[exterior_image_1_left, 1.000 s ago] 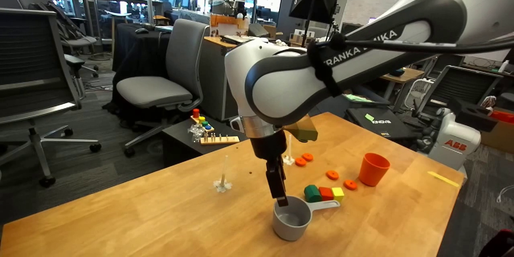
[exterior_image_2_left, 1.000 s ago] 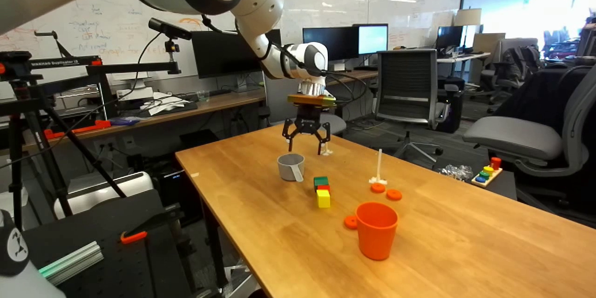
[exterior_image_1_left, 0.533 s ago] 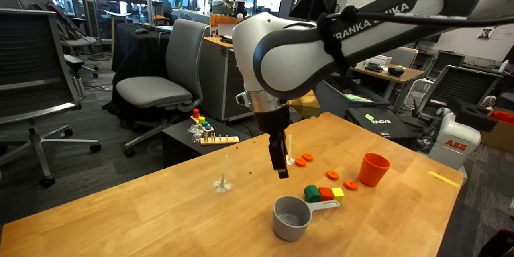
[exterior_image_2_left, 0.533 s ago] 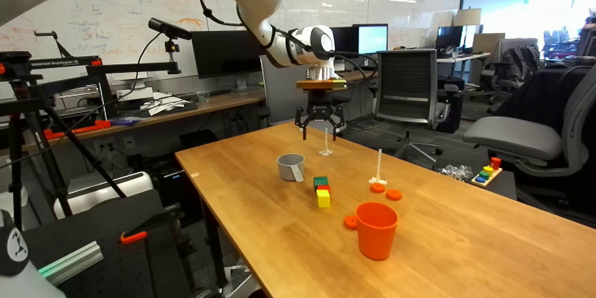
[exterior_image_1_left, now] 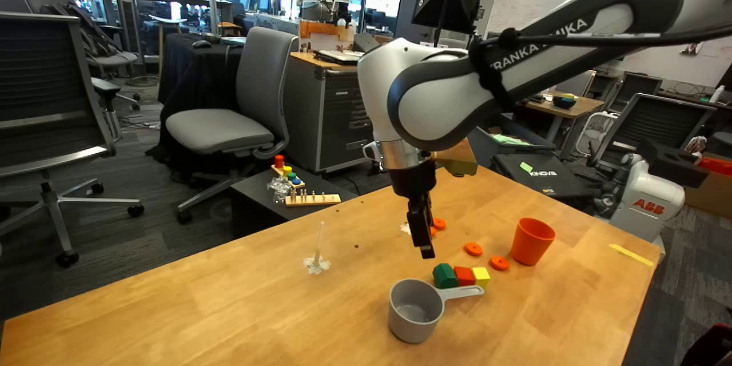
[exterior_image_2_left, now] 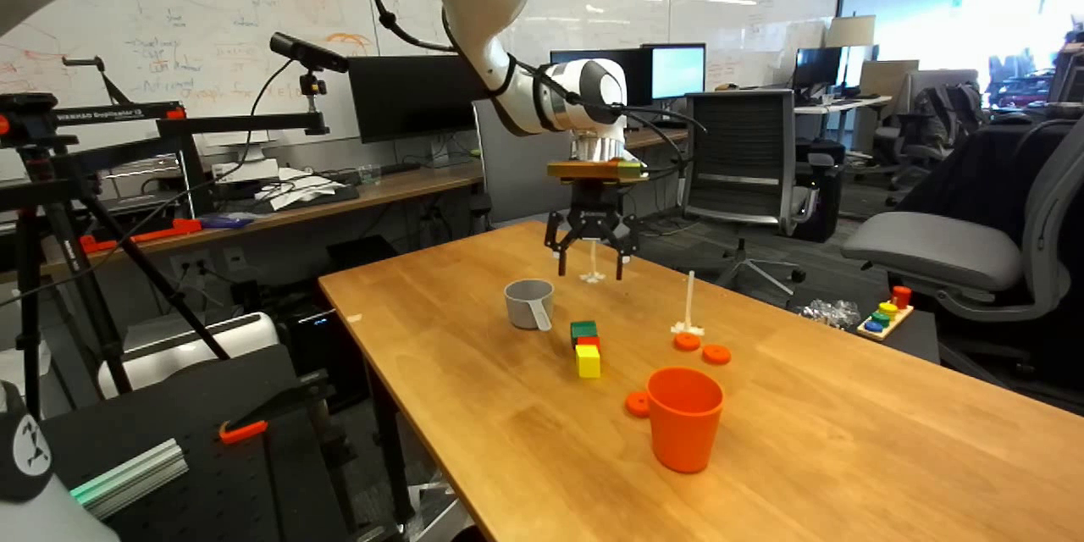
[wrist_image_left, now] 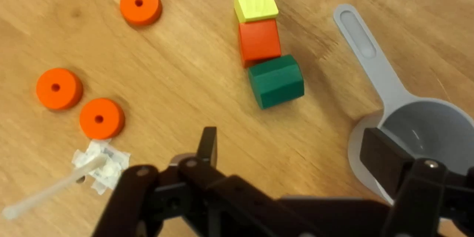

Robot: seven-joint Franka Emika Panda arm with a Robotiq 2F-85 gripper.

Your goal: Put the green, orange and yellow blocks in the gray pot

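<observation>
Gripper [exterior_image_2_left: 590, 273] spread and holding nothing, I've shifted it away from the gray measuring cup [exterior_image_1_left: 409, 331], toward the green prism [wrist_image_left: 276, 81], orange cube [wrist_image_left: 260, 40] and yellow cube [wrist_image_left: 256, 3]. All three still sit touching in a row outside the empty cup, so picking likely comes next.

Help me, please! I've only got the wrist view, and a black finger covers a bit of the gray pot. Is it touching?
Observer: No. In both exterior views, a gap shows between the end effector and the gray pot.
Operator: Phew! Is the white peg by the orange rings the only peg?
Observer: No. In both exterior views, another white peg stands on the wooden table.
</observation>
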